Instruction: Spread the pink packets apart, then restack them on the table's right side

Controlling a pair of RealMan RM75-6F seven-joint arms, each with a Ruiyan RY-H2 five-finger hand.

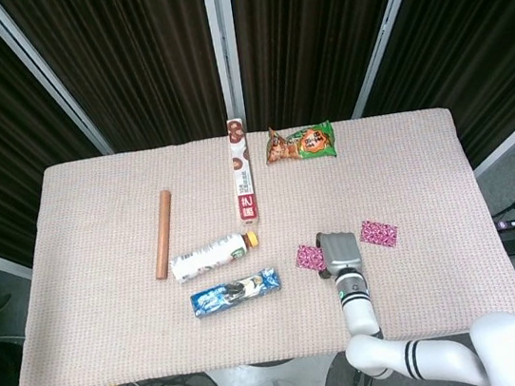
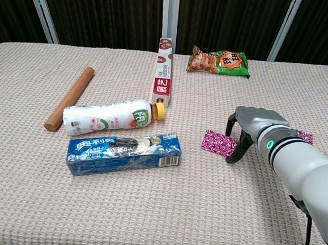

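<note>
One right hand [image 2: 254, 123] arches over pink packet [image 2: 219, 143].

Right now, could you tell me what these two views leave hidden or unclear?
- Near pink foil packet: chest view, right edge covered by the right hand; contact unclear.
- Far pink foil packet: chest view, mostly behind the right arm.
- Left hand: only partly in the head view.
- Packet print: too small to read.

Bottle [image 2: 109, 117]: we see it lying well left of the fingers.
Blue pack [image 2: 125, 152]: just below it.
Dowel [image 2: 69, 97]: farther left.
Box [image 2: 163, 72], snack bag [image 2: 219, 61]: beyond.
</note>
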